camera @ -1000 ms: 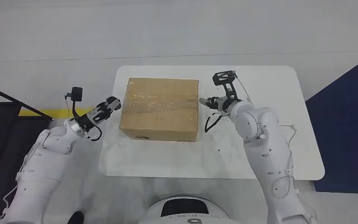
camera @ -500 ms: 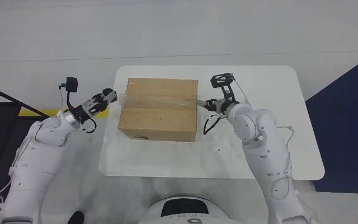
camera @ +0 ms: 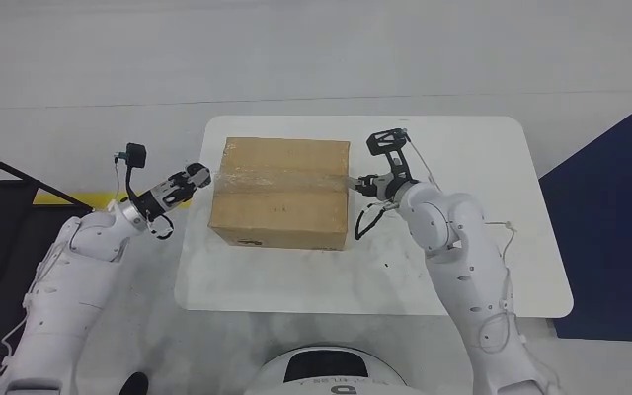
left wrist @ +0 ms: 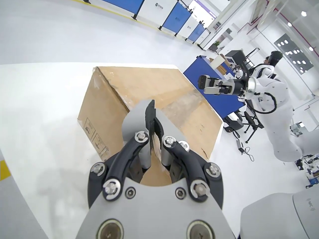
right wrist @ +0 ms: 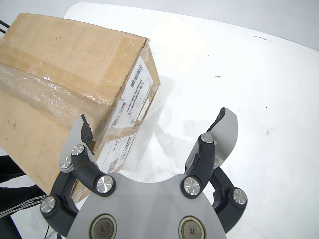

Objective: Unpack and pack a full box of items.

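Shifted slightly since a moment ago, the left gripper (camera: 200, 177), jaws closed on a loose end of clear tape, hangs just beside the taped brown cardboard box (camera: 281, 193) on the white desk (camera: 474, 158), with the right gripper (camera: 355, 184), jaws open, at its right edge.

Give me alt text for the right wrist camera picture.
A closed cardboard box, with clear tape along its top seam, sits on a white table. The right claw hangs open beside the box's labelled end.
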### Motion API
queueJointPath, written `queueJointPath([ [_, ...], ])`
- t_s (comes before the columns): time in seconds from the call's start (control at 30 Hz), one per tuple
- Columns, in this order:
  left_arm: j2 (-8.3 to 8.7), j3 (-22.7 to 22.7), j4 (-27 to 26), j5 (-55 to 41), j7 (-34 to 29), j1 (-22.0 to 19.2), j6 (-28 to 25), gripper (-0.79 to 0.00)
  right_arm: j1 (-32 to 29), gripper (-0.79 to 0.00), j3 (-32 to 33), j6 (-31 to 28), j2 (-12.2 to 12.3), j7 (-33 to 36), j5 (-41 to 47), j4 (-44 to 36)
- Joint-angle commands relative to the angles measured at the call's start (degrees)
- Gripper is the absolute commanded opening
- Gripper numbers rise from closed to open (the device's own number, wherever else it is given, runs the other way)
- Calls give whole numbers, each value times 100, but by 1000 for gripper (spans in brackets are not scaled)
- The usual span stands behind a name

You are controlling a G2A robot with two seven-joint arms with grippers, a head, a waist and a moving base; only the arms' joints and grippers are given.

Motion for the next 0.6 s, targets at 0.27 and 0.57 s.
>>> queueJointPath([
  [0.27,-14,79,-22,46,-1,18,179,-785,-46,0,-6,49,28,-48,-34,-39],
  [0.57,-21,115,112,114,2,-16,208,-785,-67,0,10,95,52,34,16,-40],
])
